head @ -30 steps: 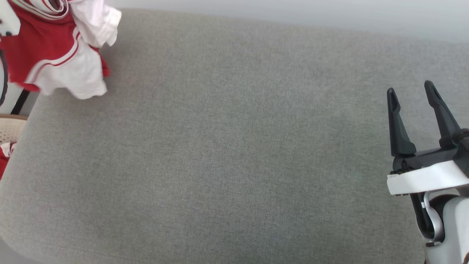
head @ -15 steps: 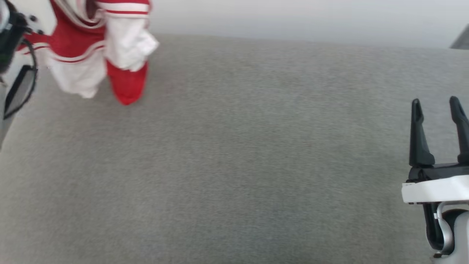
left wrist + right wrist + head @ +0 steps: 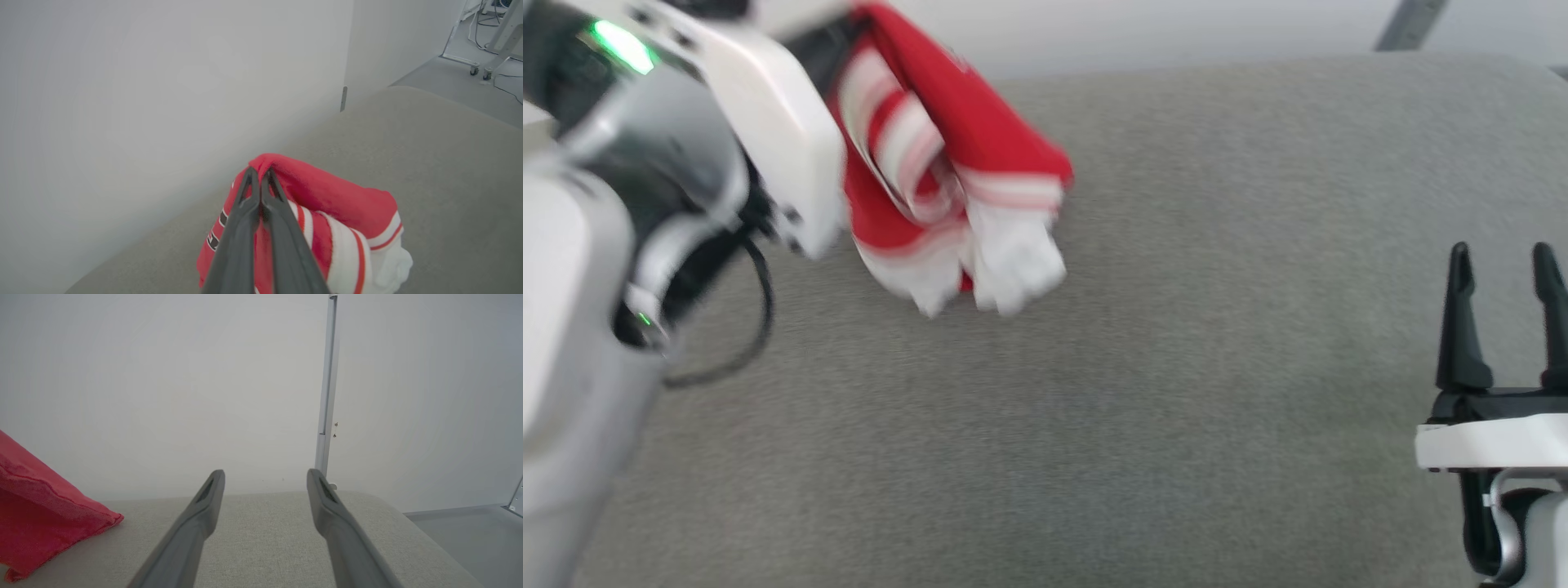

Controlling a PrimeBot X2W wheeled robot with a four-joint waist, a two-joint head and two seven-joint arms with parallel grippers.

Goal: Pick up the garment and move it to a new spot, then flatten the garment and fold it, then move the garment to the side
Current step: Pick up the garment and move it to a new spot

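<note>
The garment (image 3: 947,171) is a red shirt with white sleeves and striped trim, bunched and hanging over the upper left of the grey cushion (image 3: 1176,327). In the left wrist view my left gripper (image 3: 259,173) is shut on a red fold of the garment (image 3: 335,204), whose white sleeve droops at the lower right. My left arm's white housing (image 3: 768,139) hides part of the gripper in the head view. My right gripper (image 3: 1503,257) stands open at the right edge, nothing between its fingers. A red corner of the garment (image 3: 45,514) lies far left of my right gripper (image 3: 265,475).
A white wall (image 3: 163,81) runs along the far side of the cushion. Beyond the cushion's end, grey floor with a wheeled metal frame (image 3: 490,49) and cables shows. A pale vertical strip (image 3: 327,396) runs down the wall ahead of the right gripper.
My left arm has swung in from the far left and carried the garment rightward over the cushion. The head view has shifted too. The right gripper stays open at the right.
</note>
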